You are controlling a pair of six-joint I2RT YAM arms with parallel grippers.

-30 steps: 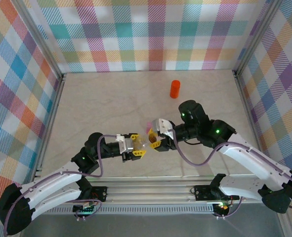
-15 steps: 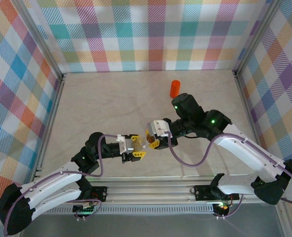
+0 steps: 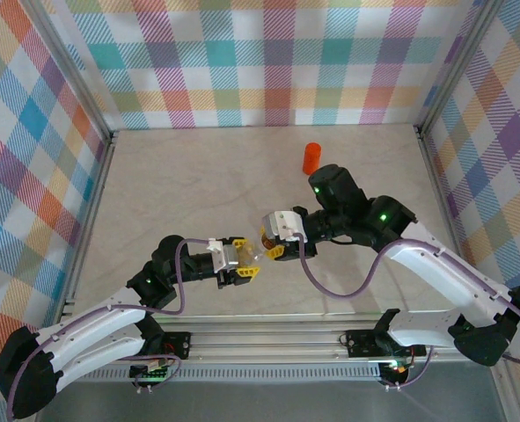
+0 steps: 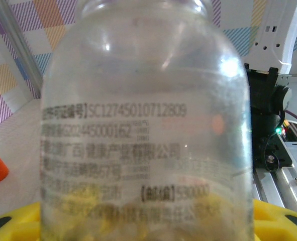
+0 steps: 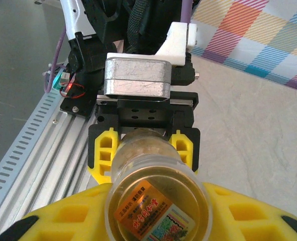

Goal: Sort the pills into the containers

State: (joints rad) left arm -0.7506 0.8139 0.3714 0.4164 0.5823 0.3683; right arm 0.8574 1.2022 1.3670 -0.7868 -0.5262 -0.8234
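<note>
A clear glass bottle (image 4: 145,125) with printed text lies level above the table, yellow pills (image 4: 113,216) showing in its lower part. My left gripper (image 3: 246,262) is shut on its body, the yellow fingers (image 5: 104,150) on either side. My right gripper (image 3: 273,244) meets it from the right and is shut on the bottle's clear cap (image 5: 156,206), which has an orange label inside. The cap sits between my right yellow fingers (image 5: 53,221). The containers are in view.
An orange bottle (image 3: 311,158) stands upright at the back right of the beige table (image 3: 180,185), partly behind my right arm. Checked walls enclose three sides. A metal rail (image 3: 268,338) with both arm bases runs along the near edge.
My right gripper has turned a little at the bottle's cap end and closed slightly. A small pink thing beside it earlier is now covered. The left arm has held still.
</note>
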